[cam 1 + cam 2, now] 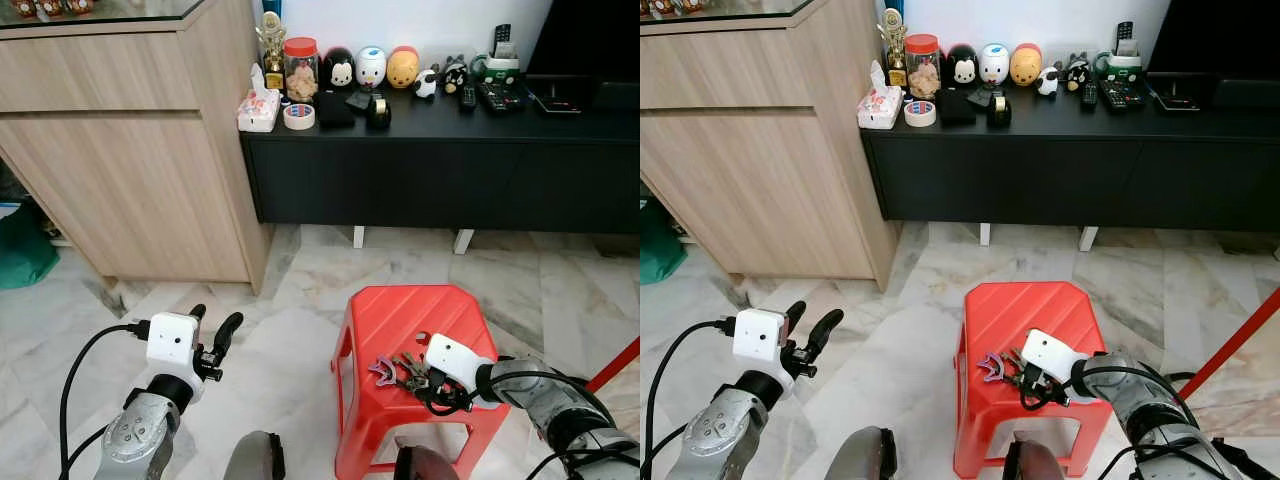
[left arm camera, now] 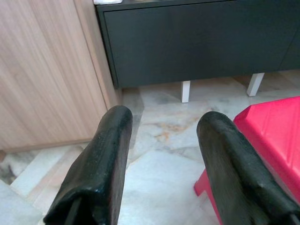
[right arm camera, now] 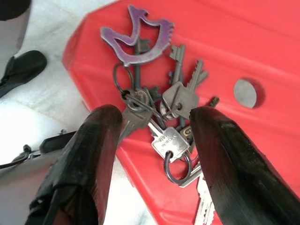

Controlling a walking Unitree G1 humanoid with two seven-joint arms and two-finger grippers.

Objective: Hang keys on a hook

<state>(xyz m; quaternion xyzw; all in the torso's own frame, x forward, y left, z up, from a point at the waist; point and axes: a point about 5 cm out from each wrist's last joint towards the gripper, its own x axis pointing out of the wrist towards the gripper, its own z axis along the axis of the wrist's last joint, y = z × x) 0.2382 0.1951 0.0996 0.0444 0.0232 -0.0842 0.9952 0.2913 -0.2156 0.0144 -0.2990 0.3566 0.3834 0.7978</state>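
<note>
Fingers of my right gripper [image 3: 152, 140] are spread wide and reach down over the bunch of keys [image 3: 161, 101], one finger on each side of the pile, with nothing pinched between them; the keys lie loose on the top of the red plastic stool [image 1: 400, 320], toward its near edge, between seven and eight o'clock from the stool's middle; a purple bird-shaped key fob [image 3: 138, 40] sits at the left end of the bunch, joined to it by a dark ring; several silver and brass keys fan out to its right, and a small round hole [image 3: 246, 92] in the stool's top shows just beside them. My right arm comes in from four o'clock, its white wrist housing resting low over the stool.

My left gripper [image 1: 212, 335] is raised at about eight o'clock, well apart from the stool; its fingers [image 2: 101, 164] stand parted and hold nothing, pointing toward the marble floor [image 1: 300, 280] and the dark low cabinet [image 1: 440, 170] at twelve o'clock.

On that cabinet's top I see a tissue pack [image 1: 258, 105], a roll of tape [image 1: 298, 116], a jar with a red lid [image 1: 300, 68], round toy figures [image 1: 371, 67] and remote controls [image 1: 497, 95]; a light wooden cupboard [image 1: 130, 150] stands at ten o'clock.
</note>
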